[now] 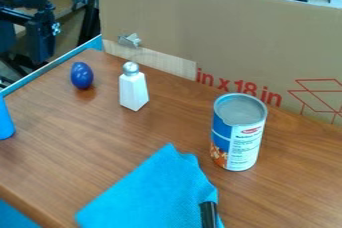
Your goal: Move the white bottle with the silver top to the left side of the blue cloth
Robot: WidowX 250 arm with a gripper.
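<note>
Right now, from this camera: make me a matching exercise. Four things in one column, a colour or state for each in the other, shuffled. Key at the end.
Things
1. Egg-shaped object
2. Shaker
3. Can
4. Cloth

Colour or state
A. White, tapered body with a metallic cap
B. Light blue, spread out at the bottom of the view
C. Dark blue all over, with a glossy surface
D. Upright, with a blue and white label and a metallic top

Right pairs: 1-C, 2-A, 3-D, 4-B
</note>
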